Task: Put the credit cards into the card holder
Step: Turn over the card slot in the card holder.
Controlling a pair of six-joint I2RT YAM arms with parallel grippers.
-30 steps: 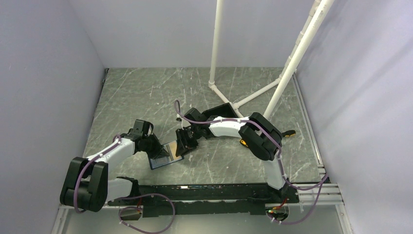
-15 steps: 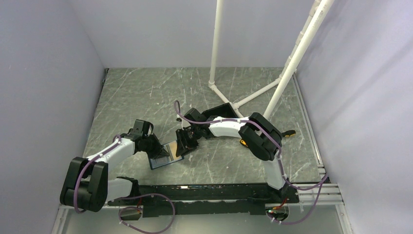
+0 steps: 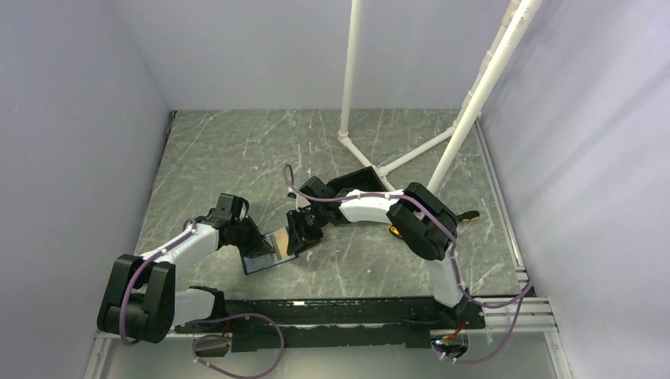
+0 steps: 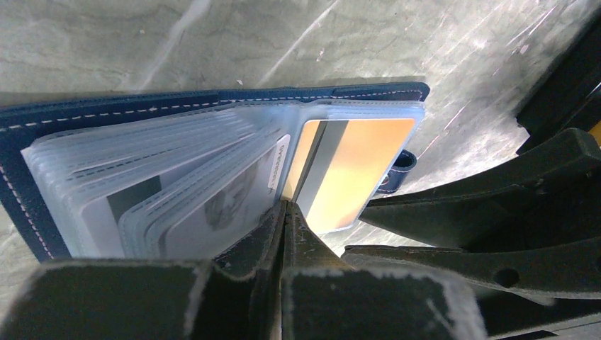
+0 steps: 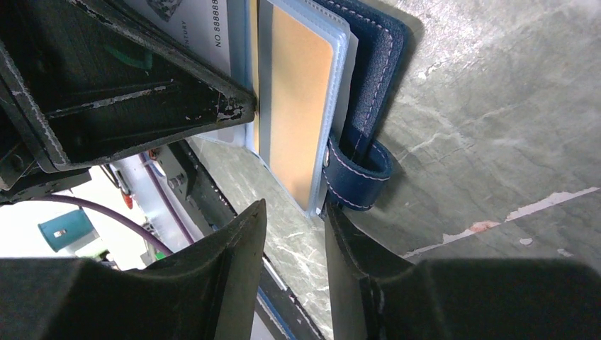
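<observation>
The card holder (image 3: pixel 270 254) lies open on the grey table, dark blue with clear plastic sleeves (image 4: pixel 163 177). An orange-gold credit card (image 4: pixel 354 170) sits inside the right-hand sleeve, and its face (image 5: pixel 301 92) also shows in the right wrist view. Whitish cards (image 4: pixel 212 205) fill the left sleeves. My left gripper (image 4: pixel 283 207) is shut, its tips pressed on the sleeves at the fold. My right gripper (image 5: pixel 294 212) stands open at the holder's right edge, with one finger against the blue strap (image 5: pixel 358 173) and bare table between its jaws.
A black open box (image 3: pixel 359 178) sits behind the right arm. An orange-handled tool (image 3: pixel 472 215) lies beyond the right elbow. White pipe legs (image 3: pixel 379 162) stand at the back, and the walls close in on both sides.
</observation>
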